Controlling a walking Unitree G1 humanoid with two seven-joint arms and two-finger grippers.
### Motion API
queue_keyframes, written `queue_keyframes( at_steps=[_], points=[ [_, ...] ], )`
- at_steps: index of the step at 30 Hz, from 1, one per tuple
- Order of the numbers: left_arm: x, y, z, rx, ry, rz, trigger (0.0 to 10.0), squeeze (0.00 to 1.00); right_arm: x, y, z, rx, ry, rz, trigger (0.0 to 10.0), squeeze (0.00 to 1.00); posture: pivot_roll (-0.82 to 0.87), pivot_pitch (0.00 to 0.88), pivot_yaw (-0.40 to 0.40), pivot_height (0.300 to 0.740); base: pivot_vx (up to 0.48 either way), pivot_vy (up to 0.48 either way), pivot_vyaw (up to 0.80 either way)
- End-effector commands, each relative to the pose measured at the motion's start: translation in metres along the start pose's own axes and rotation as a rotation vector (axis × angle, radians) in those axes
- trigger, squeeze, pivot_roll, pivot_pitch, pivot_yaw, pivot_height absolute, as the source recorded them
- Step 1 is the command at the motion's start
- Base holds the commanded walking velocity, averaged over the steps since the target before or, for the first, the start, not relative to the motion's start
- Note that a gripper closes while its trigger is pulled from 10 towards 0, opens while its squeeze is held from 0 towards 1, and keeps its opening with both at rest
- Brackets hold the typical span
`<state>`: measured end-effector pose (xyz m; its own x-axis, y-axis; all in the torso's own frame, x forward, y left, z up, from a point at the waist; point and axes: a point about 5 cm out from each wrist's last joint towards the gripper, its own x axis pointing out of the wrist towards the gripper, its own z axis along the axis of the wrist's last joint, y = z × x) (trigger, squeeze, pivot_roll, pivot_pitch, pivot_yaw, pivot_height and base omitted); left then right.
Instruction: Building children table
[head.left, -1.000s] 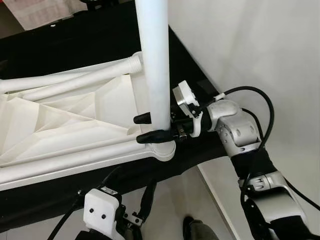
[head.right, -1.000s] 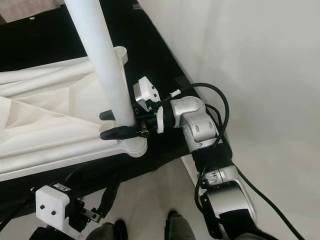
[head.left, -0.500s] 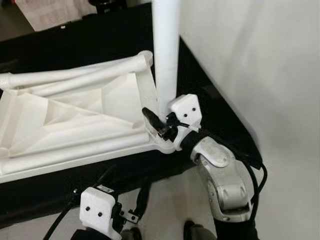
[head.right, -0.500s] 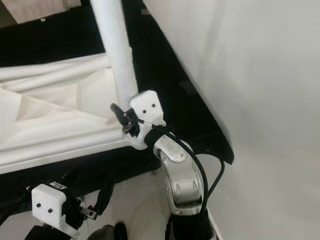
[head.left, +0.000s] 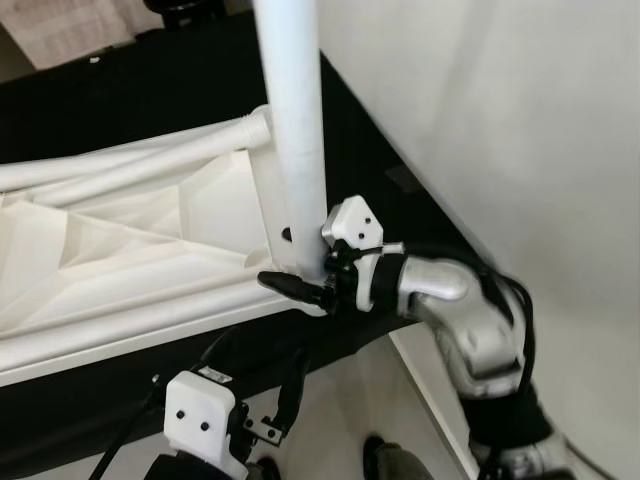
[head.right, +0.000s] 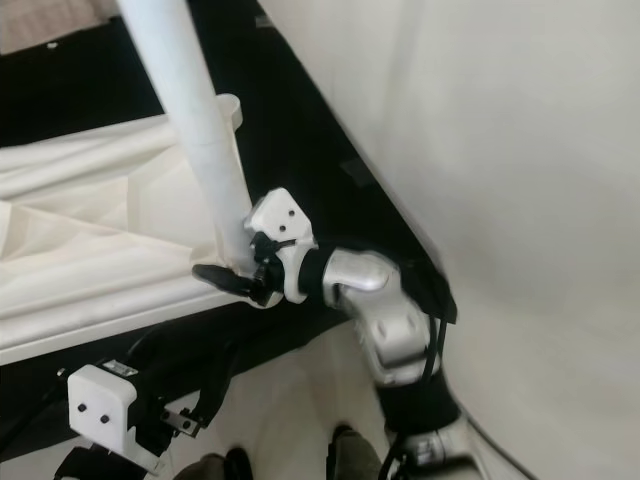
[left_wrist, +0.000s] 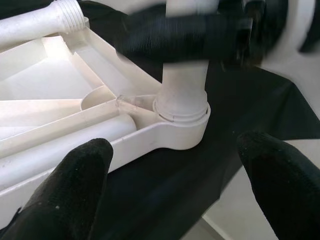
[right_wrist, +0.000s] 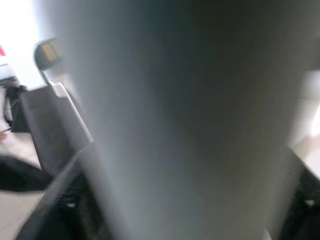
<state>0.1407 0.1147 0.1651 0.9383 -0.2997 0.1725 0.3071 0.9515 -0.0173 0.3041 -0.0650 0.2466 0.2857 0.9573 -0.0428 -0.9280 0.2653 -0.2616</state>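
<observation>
The white plastic tabletop (head.left: 120, 250) lies upside down on a black surface. A white table leg (head.left: 295, 120) stands upright in the tabletop's near corner socket (left_wrist: 182, 120). My right gripper (head.left: 292, 262) is open around the leg just above the socket, one black finger (head.left: 285, 283) crossing in front of it. Two more white legs (head.left: 130, 165) with threaded ends lie along the tabletop's far rim. My left gripper (left_wrist: 180, 165) hangs open below the table edge, pointing up at the socket and holding nothing. Its wrist box (head.left: 205, 422) is low in the eye views.
The black surface (head.left: 180, 90) ends close to the socket, with pale floor (head.left: 340, 420) below it. A white wall (head.left: 520, 120) rises at the right, near my right arm (head.left: 470, 320). Dark feet (head.right: 345, 450) stand on the floor.
My right wrist has swung around the leg while staying at its base, from a low approach back to the right side. The head camera has shifted. The left gripper has stayed put.
</observation>
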Motion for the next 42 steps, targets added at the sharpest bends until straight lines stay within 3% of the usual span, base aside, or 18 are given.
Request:
queue_keyframes(
  at_steps=[1, 4, 7, 8, 12, 13, 14, 21, 27, 29, 30, 31, 32, 34, 35, 38, 41, 42],
  points=[
    [-0.003, -0.001, -0.006, -0.006, 0.038, 0.003, 10.0, 0.0, 0.001, -0.001, -0.002, -0.014, -0.013, 0.09, 10.0, 0.0, 0.03, 0.303, 0.037, 0.74, 0.0, 0.0, 0.0],
    [-0.004, -0.002, -0.005, -0.007, 0.038, 0.005, 10.0, 0.0, -0.006, -0.016, 0.0, -0.06, 0.019, 0.217, 10.0, 0.0, 0.04, 0.306, 0.036, 0.74, 0.0, 0.0, 0.0],
    [-0.005, -0.003, -0.005, -0.007, 0.04, 0.007, 10.0, 0.0, -0.005, -0.024, 0.003, -0.064, 0.018, 0.248, 10.0, 0.0, 0.04, 0.307, 0.039, 0.74, 0.0, 0.0, 0.0],
    [-0.006, -0.003, -0.004, -0.008, 0.042, 0.006, 10.0, 0.0, -0.004, -0.027, 0.005, -0.057, 0.014, 0.266, 9.3, 0.0, 0.04, 0.307, 0.041, 0.74, 0.0, 0.0, 0.0],
    [-0.006, -0.003, -0.005, -0.008, 0.043, 0.006, 10.0, 0.0, -0.003, -0.029, 0.007, -0.05, 0.01, 0.287, 9.3, 0.0, 0.04, 0.307, 0.041, 0.74, 0.0, 0.0, 0.0],
    [-0.006, -0.003, -0.005, -0.008, 0.045, 0.004, 10.0, 0.0, -0.003, -0.03, 0.008, -0.046, 0.01, 0.323, 1.6, 0.0, 0.04, 0.307, 0.042, 0.74, 0.0, 0.0, 0.0],
    [-0.007, -0.003, -0.005, -0.008, 0.046, 0.003, 10.0, 0.0, -0.004, -0.031, 0.008, -0.04, 0.009, 0.367, 0.0, 0.0, 0.04, 0.306, 0.045, 0.74, 0.0, 0.0, 0.0],
    [-0.008, -0.004, -0.005, -0.009, 0.05, 0.001, 10.0, 0.0, -0.007, -0.034, 0.004, -0.03, 0.018, 0.409, 0.0, 0.0, 0.04, 0.304, 0.047, 0.74, 0.0, 0.0, 0.0],
    [-0.008, -0.004, -0.005, -0.011, 0.051, -0.001, 10.0, 0.0, -0.021, -0.036, -0.012, -0.031, 0.054, 0.272, 0.0, 0.0, 0.01, 0.308, 0.053, 0.74, 0.0, 0.0, 0.0],
    [-0.008, -0.003, -0.005, -0.013, 0.052, -0.002, 10.0, 0.0, -0.029, -0.029, -0.026, 0.022, 0.097, 0.058, 0.0, 0.0, 0.0, 0.313, 0.05, 0.74, 0.0, 0.0, 0.0],
    [-0.008, -0.002, -0.005, -0.013, 0.053, -0.004, 10.0, 0.0, -0.026, -0.025, -0.046, 0.047, 0.205, -0.301, 0.0, 0.0, 0.0, 0.318, 0.049, 0.74, 0.0, 0.0, 0.0],
    [-0.009, -0.001, -0.005, -0.012, 0.054, -0.004, 10.0, 0.0, -0.03, -0.022, -0.057, 0.049, 0.283, -0.564, 0.0, 0.0, 0.0, 0.318, 0.05, 0.74, 0.0, 0.0, 0.0],
    [-0.009, -0.001, -0.005, -0.012, 0.054, -0.004, 10.0, 0.0, -0.03, -0.022, -0.057, 0.049, 0.283, -0.564, 0.0, 0.0, 0.0, 0.318, 0.05, 0.74, 0.0, 0.0, 0.0],
    [-0.008, 0.001, -0.005, -0.01, 0.055, -0.008, 10.0, 0.0, -0.032, 0.017, -0.071, 0.131, 0.341, -0.776, 0.0, 0.0, -0.01, 0.325, 0.072, 0.74, 0.0, 0.0, 0.0],
    [-0.008, 0.001, -0.005, -0.01, 0.055, -0.01, 10.0, 0.0, -0.029, 0.03, -0.07, 0.149, 0.327, -0.766, 0.0, 0.0, -0.01, 0.325, 0.072, 0.74, 0.0, 0.0, 0.0],
    [-0.007, 0.002, -0.006, -0.009, 0.056, -0.012, 10.0, 0.0, -0.02, 0.035, -0.07, 0.166, 0.308, -0.743, 0.0, 0.0, -0.01, 0.308, 0.075, 0.74, 0.0, 0.0, 0.0],
    [-0.005, 0.002, -0.007, -0.008, 0.057, -0.019, 10.0, 0.0, 0.006, 0.03, -0.065, 0.164, 0.253, -0.644, 0.0, 0.0, -0.01, 0.297, 0.066, 0.74, 0.0, 0.0, 0.0],
    [-0.005, 0.002, -0.007, -0.008, 0.057, -0.019, 10.0, 0.0, 0.006, 0.03, -0.065, 0.164, 0.253, -0.644, 0.0, 0.0, -0.01, 0.297, 0.066, 0.74, 0.0, 0.0, 0.0]
  ],
)
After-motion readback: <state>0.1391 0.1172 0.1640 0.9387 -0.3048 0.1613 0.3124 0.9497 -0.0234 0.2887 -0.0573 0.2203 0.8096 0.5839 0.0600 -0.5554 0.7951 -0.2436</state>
